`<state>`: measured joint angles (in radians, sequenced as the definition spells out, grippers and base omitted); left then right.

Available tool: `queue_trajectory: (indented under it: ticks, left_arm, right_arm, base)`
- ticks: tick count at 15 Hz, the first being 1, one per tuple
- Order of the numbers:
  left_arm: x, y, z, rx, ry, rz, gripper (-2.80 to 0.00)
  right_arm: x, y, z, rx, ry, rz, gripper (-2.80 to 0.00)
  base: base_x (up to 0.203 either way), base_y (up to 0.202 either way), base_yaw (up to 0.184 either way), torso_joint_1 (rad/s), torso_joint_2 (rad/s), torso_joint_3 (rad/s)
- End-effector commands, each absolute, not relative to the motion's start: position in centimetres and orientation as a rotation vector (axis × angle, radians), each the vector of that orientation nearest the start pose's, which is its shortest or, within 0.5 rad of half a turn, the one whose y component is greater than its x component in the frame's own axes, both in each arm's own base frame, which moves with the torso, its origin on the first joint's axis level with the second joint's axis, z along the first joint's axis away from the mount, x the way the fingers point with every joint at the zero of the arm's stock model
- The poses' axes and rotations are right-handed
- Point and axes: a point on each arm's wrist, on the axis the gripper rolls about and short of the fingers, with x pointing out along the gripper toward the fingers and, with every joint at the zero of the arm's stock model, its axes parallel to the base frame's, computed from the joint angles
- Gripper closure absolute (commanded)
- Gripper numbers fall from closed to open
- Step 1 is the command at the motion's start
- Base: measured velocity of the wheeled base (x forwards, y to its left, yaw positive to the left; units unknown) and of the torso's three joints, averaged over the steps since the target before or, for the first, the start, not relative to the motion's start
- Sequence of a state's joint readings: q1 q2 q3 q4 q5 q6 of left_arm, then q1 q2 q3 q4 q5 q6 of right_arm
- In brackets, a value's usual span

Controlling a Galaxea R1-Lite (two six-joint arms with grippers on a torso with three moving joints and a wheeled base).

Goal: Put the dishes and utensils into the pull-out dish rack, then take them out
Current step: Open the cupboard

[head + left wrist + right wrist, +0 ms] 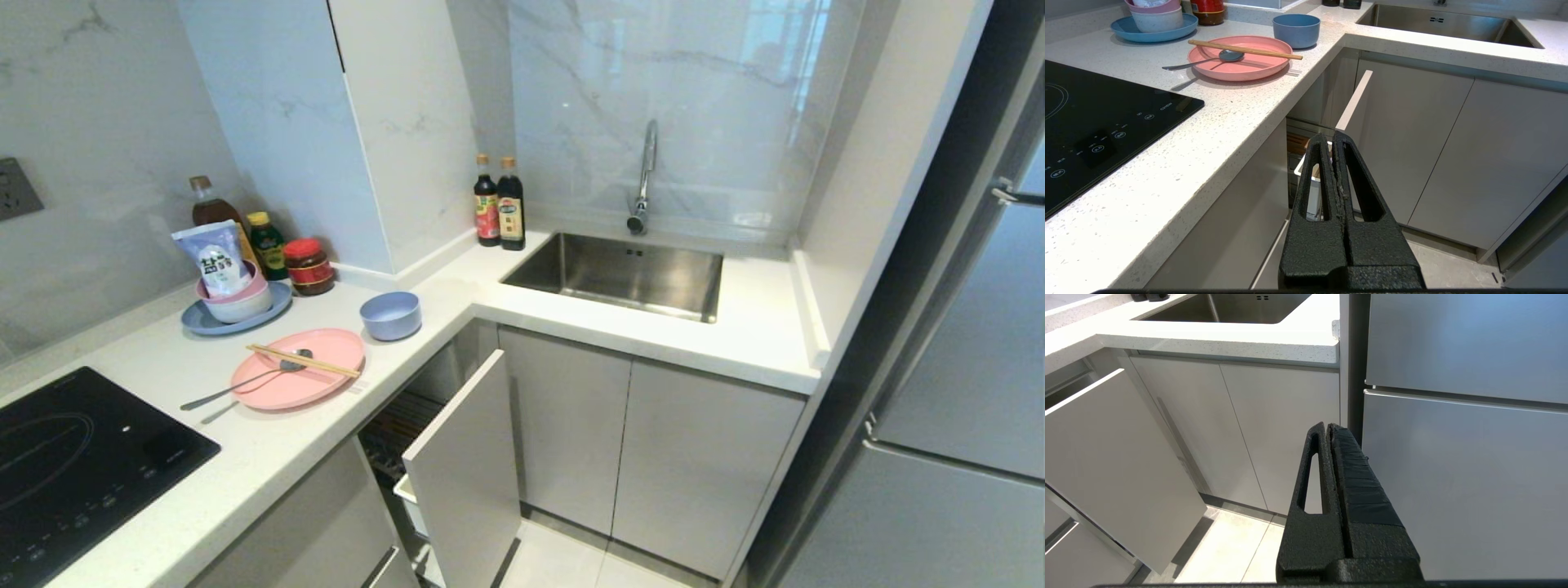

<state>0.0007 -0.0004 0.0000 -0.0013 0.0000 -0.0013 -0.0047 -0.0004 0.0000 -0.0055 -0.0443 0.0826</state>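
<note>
A: Where did the dishes sit, taking the sink (624,273) as the mark?

B: All on the white countertop (269,441), off to the left of the sink and round the corner. The blue bowl (391,315) stood nearest the sink, upright. Just beyond it, farther from the sink, lay the pink plate (299,378), flat. The chopsticks (304,361) rested across the plate's top, side by side. The spoon (245,380) had its bowl on the plate and its handle running out over the rim, away from the sink.

A: And the pull-out dish rack (457,457)?

B: Below the counter, left of the sink's cabinet doors (645,457). It was drawn partway out, its pale front panel standing clear of the cabinet line. Wire and a strip of wood showed in the gap behind; a white tray edge too.

A: The claws?

B: The left gripper (1333,136) hung low in front of that rack, fingers pressed together, holding nothing. The right gripper (1327,426) was likewise pressed together and empty, low down to the right of the sink, before the steel fridge (1466,416).
</note>
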Motion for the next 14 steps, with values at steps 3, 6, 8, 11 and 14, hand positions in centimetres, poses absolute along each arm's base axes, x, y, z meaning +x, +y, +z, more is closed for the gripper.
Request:
queue_trajectory:
  ticks: [3,6,8,11,14]
  left_arm:
    - [-2.28,0.0,7.56,-0.002,-0.002,0.0,0.0]
    - [-2.28,0.0,7.56,-0.002,-0.002,0.0,0.0]
    - [-2.28,0.0,7.56,-0.002,-0.001,0.001,0.0]
    - [-2.29,0.0,7.6,-0.002,-0.003,0.001,0.0]
    - [-2.28,0.0,7.57,-0.002,-0.002,0.001,0.0]
  right_arm:
    - [-2.32,-0.09,7.6,0.083,-0.013,-0.049,0.0]
    - [-2.32,-0.09,7.6,0.083,-0.013,-0.049,0.0]
    - [-2.32,-0.09,7.6,0.083,-0.013,-0.049,0.0]
    - [-2.32,-0.09,7.6,0.083,-0.013,-0.049,0.0]
    - [-2.32,-0.09,7.6,0.083,-0.013,-0.049,0.0]
  base:
    - [0.0,0.0,0.0,0.0,0.0,0.0]
    - [0.0,0.0,0.0,-0.034,0.08,0.039]
    - [0.0,0.0,0.0,-0.196,0.42,0.216]
    - [0.0,0.0,0.0,-0.252,0.54,0.285]
    - [0.0,0.0,0.0,-0.258,0.54,0.292]
